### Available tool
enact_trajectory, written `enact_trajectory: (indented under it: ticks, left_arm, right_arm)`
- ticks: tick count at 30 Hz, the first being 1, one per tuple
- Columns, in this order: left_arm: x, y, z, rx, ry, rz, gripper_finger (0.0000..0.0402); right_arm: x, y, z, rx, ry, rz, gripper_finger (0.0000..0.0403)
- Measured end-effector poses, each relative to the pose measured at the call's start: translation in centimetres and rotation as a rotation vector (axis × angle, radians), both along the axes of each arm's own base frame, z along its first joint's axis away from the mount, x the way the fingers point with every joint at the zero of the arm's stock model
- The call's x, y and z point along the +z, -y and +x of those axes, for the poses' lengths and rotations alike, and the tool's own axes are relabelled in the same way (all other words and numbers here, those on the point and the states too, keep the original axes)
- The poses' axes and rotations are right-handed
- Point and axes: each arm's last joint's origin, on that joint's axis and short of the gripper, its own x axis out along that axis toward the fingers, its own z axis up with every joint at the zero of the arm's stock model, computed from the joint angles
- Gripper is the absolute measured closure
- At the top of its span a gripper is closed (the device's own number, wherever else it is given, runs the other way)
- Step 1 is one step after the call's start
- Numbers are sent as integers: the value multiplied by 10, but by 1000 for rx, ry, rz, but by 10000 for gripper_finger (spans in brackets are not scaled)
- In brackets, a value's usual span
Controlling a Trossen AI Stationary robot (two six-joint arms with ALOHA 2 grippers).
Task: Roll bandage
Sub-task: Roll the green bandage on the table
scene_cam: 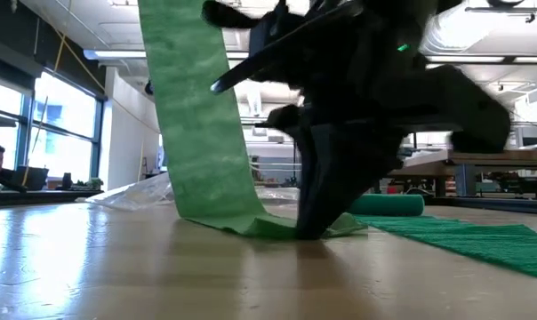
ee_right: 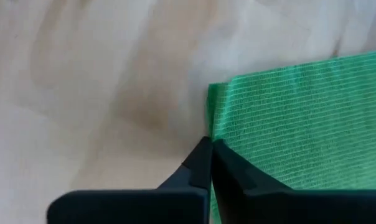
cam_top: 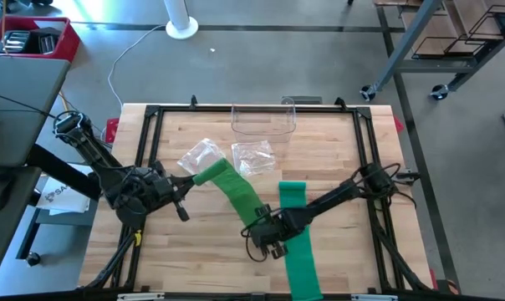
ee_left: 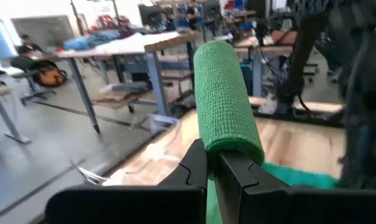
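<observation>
The right gripper (cam_top: 267, 238) is pressed together on the edge of the green bandage (cam_top: 301, 247), low against the worktop (cam_top: 336, 159); the pinch looks thin, so it should hold firm and keep the strip taut to wind evenly. Away to its side, the left gripper (cam_top: 188, 181) is clamped on the rolled end (ee_left: 225, 99), raised; the free strip runs slanting from that roll down to the right gripper, where it ends.

Bandage (cam_top: 236, 191) spans table (cam_top: 336, 159) between left gripper (cam_top: 188, 180) and right gripper (cam_top: 263, 224).
</observation>
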Motion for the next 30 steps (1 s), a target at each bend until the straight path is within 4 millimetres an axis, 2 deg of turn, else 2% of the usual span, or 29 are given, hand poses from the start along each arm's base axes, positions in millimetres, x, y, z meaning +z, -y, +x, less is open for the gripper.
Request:
enact_trajectory:
  ticks: [2,6,10,13,18,23,30]
  left_arm:
    - [-5,-3,2,-15,-21,-25,399]
    - [-16,-12,4,-17,-70,-75,399]
    - [-23,-18,7,16,-106,-89,399]
    - [-27,-20,11,22,-137,-81,399]
    - [-39,-21,22,-7,-220,-93,399]
    - [-58,-15,37,-30,-299,-128,399]
    - [-100,7,60,-145,-459,-196,399]
  right_arm:
    - [10,-22,-12,30,-4,27,402]
    - [49,-67,-33,72,90,47,402]
    - [74,-109,-57,72,132,33,403]
    - [105,-136,-76,65,193,55,403]
    - [150,-161,-103,-11,292,56,403]
    - [196,-182,-130,11,434,113,403]
    - [250,-184,-148,27,654,68,403]
